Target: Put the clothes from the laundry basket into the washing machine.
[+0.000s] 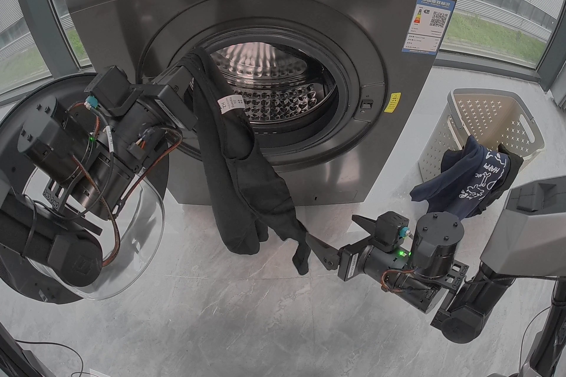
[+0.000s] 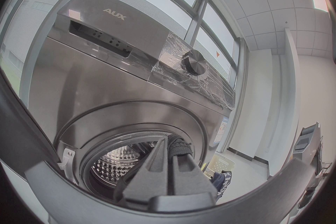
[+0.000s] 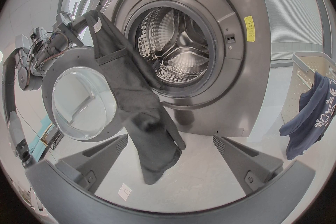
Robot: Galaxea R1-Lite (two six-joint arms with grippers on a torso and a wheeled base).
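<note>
A black garment (image 1: pixel 236 160) hangs from my left gripper (image 1: pixel 184 76), which is shut on its top edge right in front of the washing machine's open drum (image 1: pixel 268 80). In the left wrist view the fingers (image 2: pixel 182 175) pinch the black cloth (image 2: pixel 178 146). The garment's lower end dangles just above the floor. My right gripper (image 1: pixel 330 226) is low beside that lower end, open, and the cloth (image 3: pixel 147 112) hangs between and just beyond its spread fingers (image 3: pixel 245 158). A navy printed garment (image 1: pixel 471 178) drapes over the rim of the white laundry basket (image 1: pixel 519 119).
The machine's round glass door (image 1: pixel 127 237) stands swung open on the left, beneath my left arm. The basket sits on the floor to the right of the machine (image 1: pixel 377 30). Grey floor tiles (image 1: pixel 236 325) lie in front of the machine.
</note>
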